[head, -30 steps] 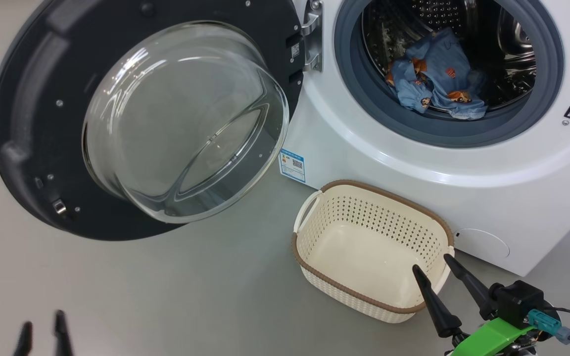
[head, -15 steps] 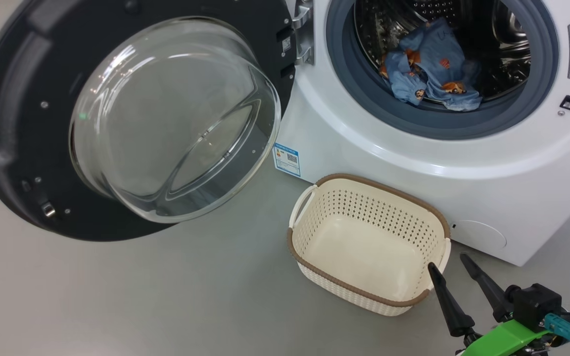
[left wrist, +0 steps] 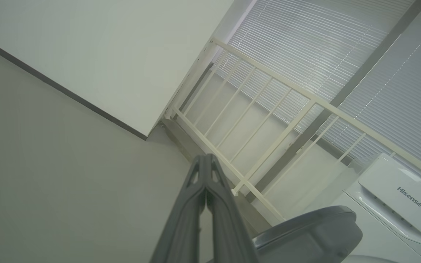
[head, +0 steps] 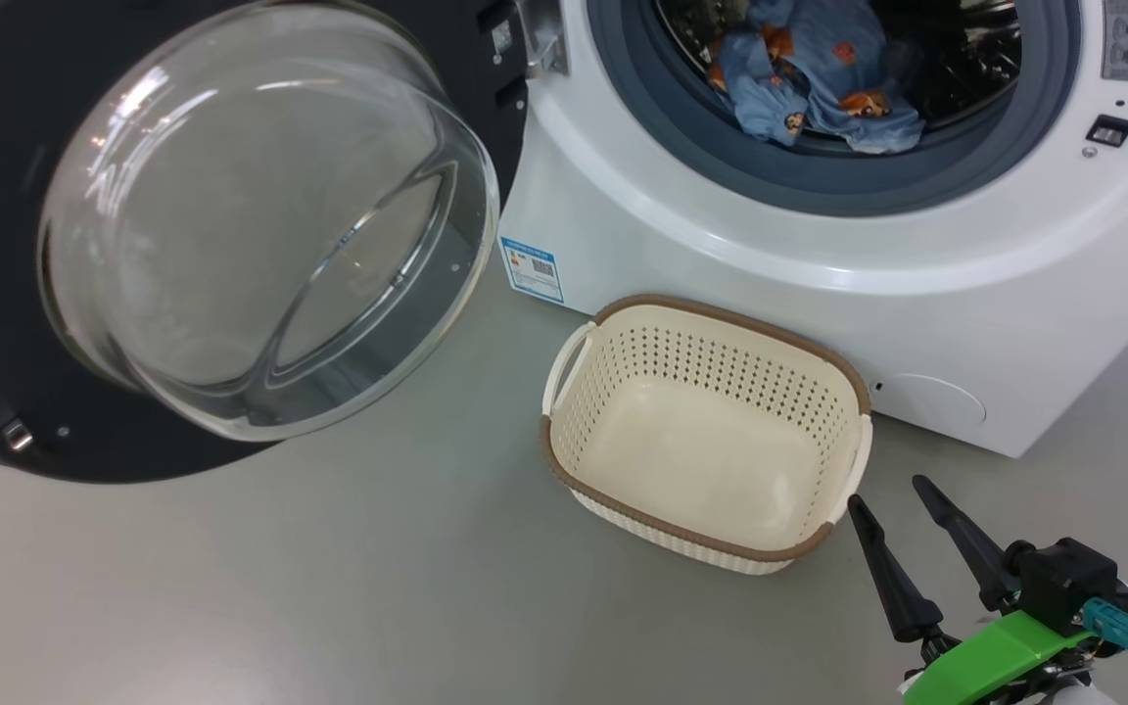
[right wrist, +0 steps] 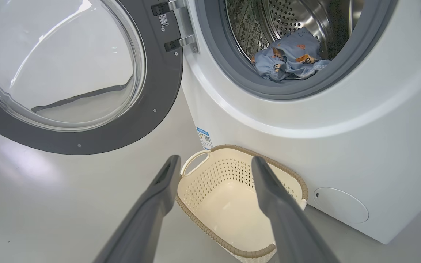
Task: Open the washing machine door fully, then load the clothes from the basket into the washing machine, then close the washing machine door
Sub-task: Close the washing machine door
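Observation:
The washing machine [head: 740,284] stands with its door [head: 221,225] swung wide to the left, the glass bowl bulging toward me. Light-blue clothes [head: 809,78] with orange figures lie inside the steel drum, also seen in the right wrist view as clothes [right wrist: 291,54]. The cream basket [head: 706,431] sits on the floor before the machine with nothing in it. My right gripper [head: 892,494] is open, just right of the basket's near corner, fingers pointing up; in its wrist view the right gripper [right wrist: 214,160] frames the basket [right wrist: 239,197]. My left gripper [left wrist: 206,156] is shut, holding nothing, pointing at a wall and railing.
Grey floor [head: 329,587] spreads left of and in front of the basket. The open door overhangs the floor at the left. In the left wrist view a cream railing [left wrist: 269,120], window blinds and the white machine top [left wrist: 397,197] show beyond the fingers.
The head camera has tilted, so the whole scene slid up and left. The left gripper's fingertips, at the lower left a second ago, are gone from that view. The right gripper stays open by the basket.

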`<state>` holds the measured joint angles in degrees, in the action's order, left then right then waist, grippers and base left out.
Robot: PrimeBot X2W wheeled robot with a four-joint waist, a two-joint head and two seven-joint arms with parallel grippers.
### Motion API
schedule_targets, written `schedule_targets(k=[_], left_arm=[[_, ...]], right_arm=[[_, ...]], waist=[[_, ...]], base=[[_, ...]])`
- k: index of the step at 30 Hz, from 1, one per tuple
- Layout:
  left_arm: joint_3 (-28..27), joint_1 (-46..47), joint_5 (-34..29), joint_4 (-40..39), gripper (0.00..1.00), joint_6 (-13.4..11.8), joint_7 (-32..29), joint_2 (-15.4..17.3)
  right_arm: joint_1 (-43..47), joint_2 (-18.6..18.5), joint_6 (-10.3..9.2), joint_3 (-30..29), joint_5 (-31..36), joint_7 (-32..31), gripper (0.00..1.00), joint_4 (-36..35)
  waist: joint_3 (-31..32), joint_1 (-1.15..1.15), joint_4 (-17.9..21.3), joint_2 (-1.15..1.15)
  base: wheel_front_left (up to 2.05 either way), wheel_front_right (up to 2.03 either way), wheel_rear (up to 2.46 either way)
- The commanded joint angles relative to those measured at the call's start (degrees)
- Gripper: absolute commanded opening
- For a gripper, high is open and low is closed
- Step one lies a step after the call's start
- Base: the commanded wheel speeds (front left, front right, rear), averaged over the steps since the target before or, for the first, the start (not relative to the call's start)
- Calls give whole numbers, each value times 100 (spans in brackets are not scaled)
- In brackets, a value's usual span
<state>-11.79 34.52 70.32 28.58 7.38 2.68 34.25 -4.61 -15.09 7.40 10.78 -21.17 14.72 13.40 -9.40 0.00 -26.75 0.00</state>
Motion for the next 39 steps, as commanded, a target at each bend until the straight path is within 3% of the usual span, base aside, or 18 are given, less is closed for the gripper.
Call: schedule_targets(k=[1,7,11,23,39], left_arm=[[-111,245,116,29,0,11,-180,542],[297,587,903,843,0,11,-1680,967],[488,797,1141,1103,0,11,-2253,1085],[837,897,1484,1306,0,11,-3032,1091],[1076,556,1921,897,0,11,-4013,999]], right_arm=[[-151,-78,9,150,48,28,100,-165],[-219,-143,9,219,54,28,100,-196],[-232,-202,9,234,62,28,100,-217],[-392,-268,9,287,76,28,100,-241],[-369,-234,9,270,68,28,100,-205]], waist=[[-96,0,85,0],[-230,0,177,0],[-331,0,206,0],[-510,0,300,0],[-366,0,345,0]], base=[[0,0,0],[0,0,0],[0,0,0],[0,0,0],[0,0,0]])
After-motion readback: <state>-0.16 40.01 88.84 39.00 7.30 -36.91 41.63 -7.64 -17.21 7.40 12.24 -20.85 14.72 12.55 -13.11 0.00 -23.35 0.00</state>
